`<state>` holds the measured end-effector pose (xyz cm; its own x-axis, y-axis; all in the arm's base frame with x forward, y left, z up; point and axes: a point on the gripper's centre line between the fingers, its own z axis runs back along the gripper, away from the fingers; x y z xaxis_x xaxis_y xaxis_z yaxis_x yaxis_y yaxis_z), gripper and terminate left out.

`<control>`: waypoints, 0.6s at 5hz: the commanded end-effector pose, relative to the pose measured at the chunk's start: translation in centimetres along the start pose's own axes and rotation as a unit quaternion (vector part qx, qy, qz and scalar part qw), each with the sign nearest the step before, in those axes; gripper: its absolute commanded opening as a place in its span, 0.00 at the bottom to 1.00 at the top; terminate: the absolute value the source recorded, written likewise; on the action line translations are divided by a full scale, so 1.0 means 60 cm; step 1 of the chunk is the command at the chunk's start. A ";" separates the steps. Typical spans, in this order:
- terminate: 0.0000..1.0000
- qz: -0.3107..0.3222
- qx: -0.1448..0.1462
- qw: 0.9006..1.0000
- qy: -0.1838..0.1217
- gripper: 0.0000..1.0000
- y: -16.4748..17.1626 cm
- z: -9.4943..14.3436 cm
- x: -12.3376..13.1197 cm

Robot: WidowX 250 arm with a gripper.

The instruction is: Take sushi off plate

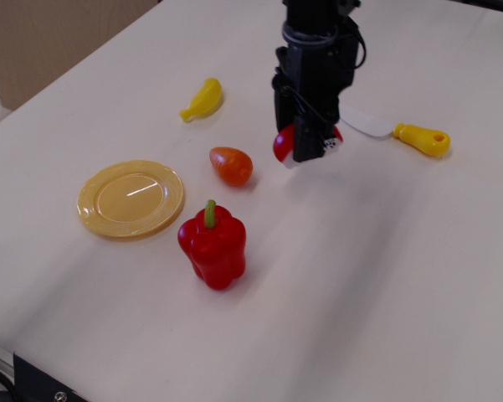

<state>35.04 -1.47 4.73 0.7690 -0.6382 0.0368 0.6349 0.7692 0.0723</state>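
The yellow plate lies bare on the white table at the left. My black gripper hangs above the table at centre right, well to the right of the plate. It is shut on the sushi, whose red top and white base show on both sides of the fingers. The sushi is held above the table, to the right of the orange-red egg-shaped toy.
A red bell pepper stands in front of the plate's right side. A yellow banana toy lies at the back. A toy knife with a yellow handle lies just right of the gripper.
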 end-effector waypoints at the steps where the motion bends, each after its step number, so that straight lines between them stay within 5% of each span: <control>1: 0.00 -0.009 0.004 1.000 -0.004 0.00 0.007 -0.009 0.048; 2: 0.00 -0.007 -0.004 1.000 -0.008 1.00 0.006 -0.002 0.049; 3: 0.00 0.008 0.005 1.000 -0.011 1.00 0.007 0.005 0.045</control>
<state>36.21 -2.84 2.13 0.7777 -0.6286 -0.0013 0.6283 0.7773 0.0328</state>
